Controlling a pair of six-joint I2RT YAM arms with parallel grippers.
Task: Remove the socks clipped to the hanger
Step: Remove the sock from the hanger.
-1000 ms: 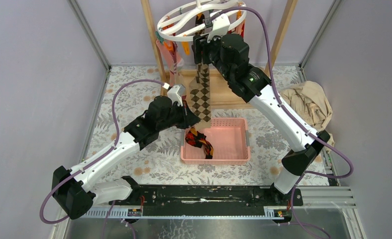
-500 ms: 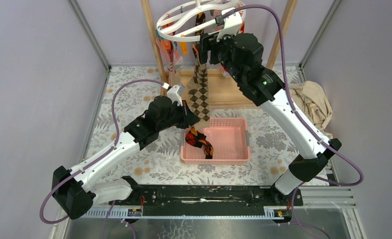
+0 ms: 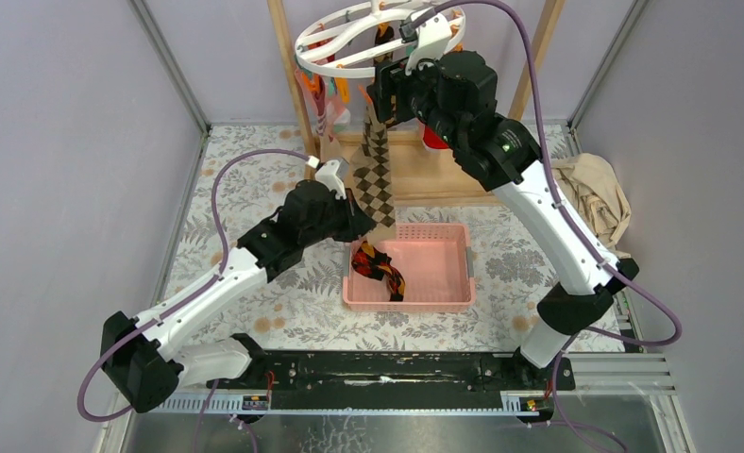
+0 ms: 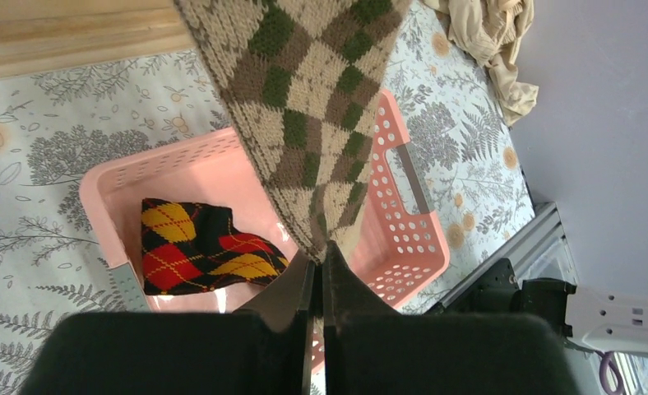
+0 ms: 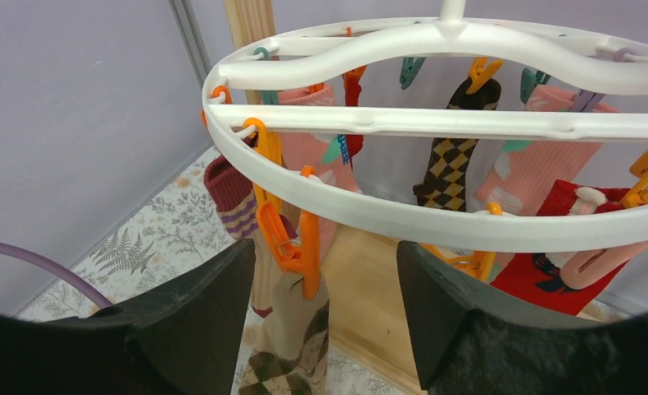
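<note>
While the left gripper (image 4: pixel 319 253) is pinching the argyle sock (image 4: pixel 304 99), the right gripper (image 5: pixel 325 257) is hovering, fingers (image 5: pixel 197 329) spread, at the hanger (image 5: pixel 436 222).

Floral table (image 3: pixel 255 283): pink basket (image 3: pixel 406 304), beige cloth (image 3: pixel 585 198), wooden frame (image 3: pixel 444 179).

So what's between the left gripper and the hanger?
The tan checked sock, stretched from the left gripper up to an orange clip on the hanger; the top view shows it.

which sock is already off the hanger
The black, red and yellow argyle sock, lying in the pink basket. The rest hang from clips on the hanger, including the tan argyle sock pinched by the left gripper.
</note>
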